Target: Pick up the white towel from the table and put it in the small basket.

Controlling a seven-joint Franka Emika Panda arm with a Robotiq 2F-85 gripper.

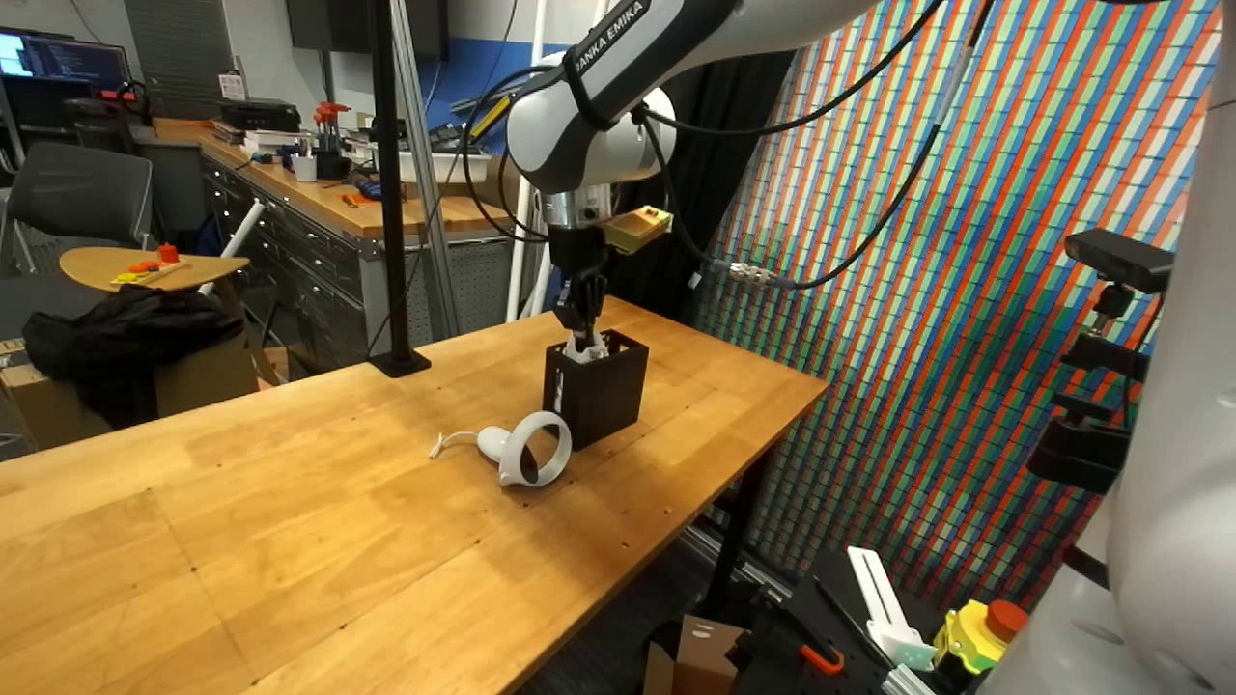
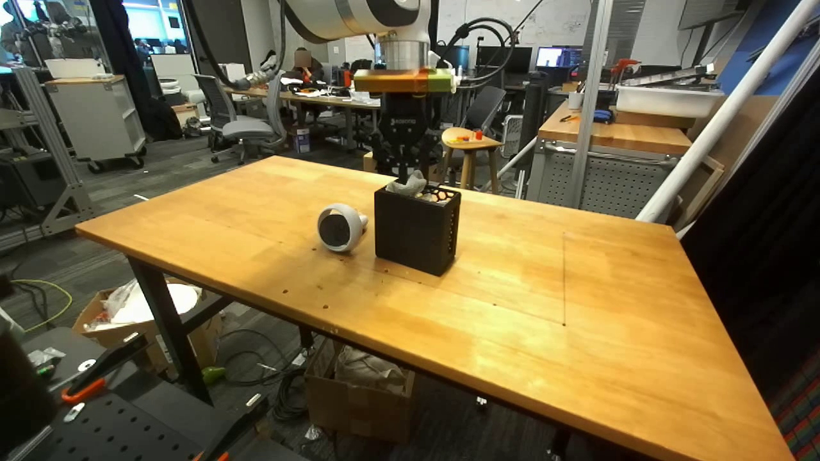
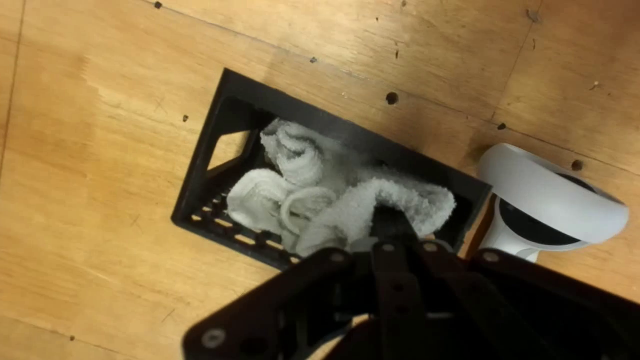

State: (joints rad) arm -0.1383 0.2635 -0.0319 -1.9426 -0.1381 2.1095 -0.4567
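Observation:
The small black basket [image 1: 601, 401] stands upright on the wooden table and also shows in an exterior view [image 2: 410, 225] and in the wrist view [image 3: 360, 136]. The white towel [image 3: 345, 215] lies bunched in folds inside it, with a bit rising above the rim in both exterior views [image 1: 587, 351] [image 2: 410, 184]. My gripper [image 3: 392, 220] points down into the basket's opening. Its fingers are together, and the towel wraps round the fingertips near the controller-side end. The very tips are hidden in the cloth. The gripper also shows in both exterior views [image 1: 583, 336] [image 2: 403, 173].
A white ring-shaped controller [image 1: 510, 463] with a short strap lies close beside the basket; it also shows in an exterior view [image 2: 334, 230] and in the wrist view [image 3: 550, 195]. A black post [image 1: 398, 363] stands at the edge of the table [image 1: 290, 502].

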